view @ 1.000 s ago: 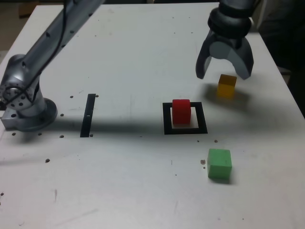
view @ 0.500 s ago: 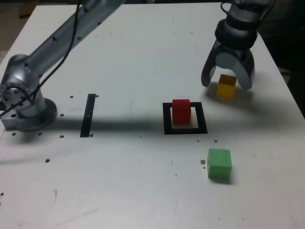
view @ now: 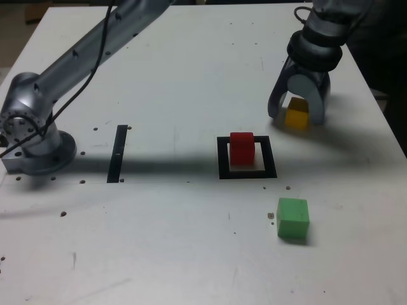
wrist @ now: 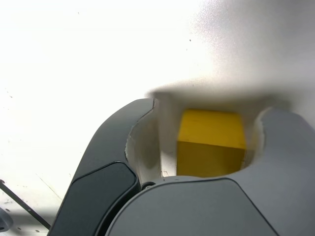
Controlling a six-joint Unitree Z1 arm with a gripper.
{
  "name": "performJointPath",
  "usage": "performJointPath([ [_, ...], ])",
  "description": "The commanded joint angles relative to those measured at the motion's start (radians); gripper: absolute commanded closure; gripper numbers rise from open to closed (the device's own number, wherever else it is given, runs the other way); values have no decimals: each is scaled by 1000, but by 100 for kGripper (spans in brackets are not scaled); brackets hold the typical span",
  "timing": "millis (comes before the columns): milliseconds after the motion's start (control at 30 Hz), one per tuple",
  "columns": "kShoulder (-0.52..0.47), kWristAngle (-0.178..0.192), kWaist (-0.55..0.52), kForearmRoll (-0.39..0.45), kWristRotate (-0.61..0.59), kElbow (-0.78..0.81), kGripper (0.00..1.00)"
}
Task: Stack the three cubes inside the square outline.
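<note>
Gripper (view: 297,119) lower than half second ago, fingers now straddling yellow cube (view: 296,115), closing on it. Yellow cube at 2 o'clock from square outline (view: 222,159). Red cube (view: 241,149) inside outline. Green cube (view: 293,218) at 5 o'clock.

arm stretched across, hand (view: 297,115) pointing down, fingers (view: 276,101) closing
</note>
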Motion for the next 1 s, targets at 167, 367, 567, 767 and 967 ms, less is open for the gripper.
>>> performJointPath([
  [167, 5, -5, -4, 8, -2, -9, 71],
  [367, -3, -8, -4, 11, -5, -8, 71],
  [567, -31, -8, -9, 24, -13, 0, 71],
  [767, -92, -6, -19, 34, -36, 33, 71],
  [967, -186, -19, -25, 37, -85, 127, 71],
])
